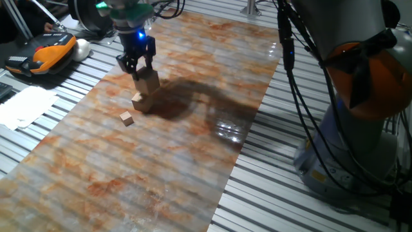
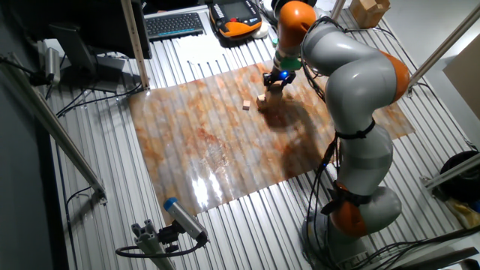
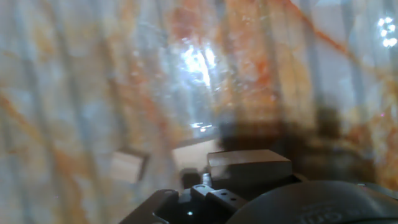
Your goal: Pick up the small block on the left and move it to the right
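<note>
Currently gripper (image 1: 137, 66) fingers clamped on small block (image 1: 147, 82), apparently lifted clear; transfer to right + release pending.

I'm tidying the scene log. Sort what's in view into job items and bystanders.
Belongs to the job:
- small block, the largest tan cube
- pincer, fingers down at that block

Just lying about:
- middle-sized tan cube
- tiniest tan cube
- orange handheld pendant
- keyboard
- papers

Grey arm (image 2: 352, 82) with orange joint bands, black cables.
</note>
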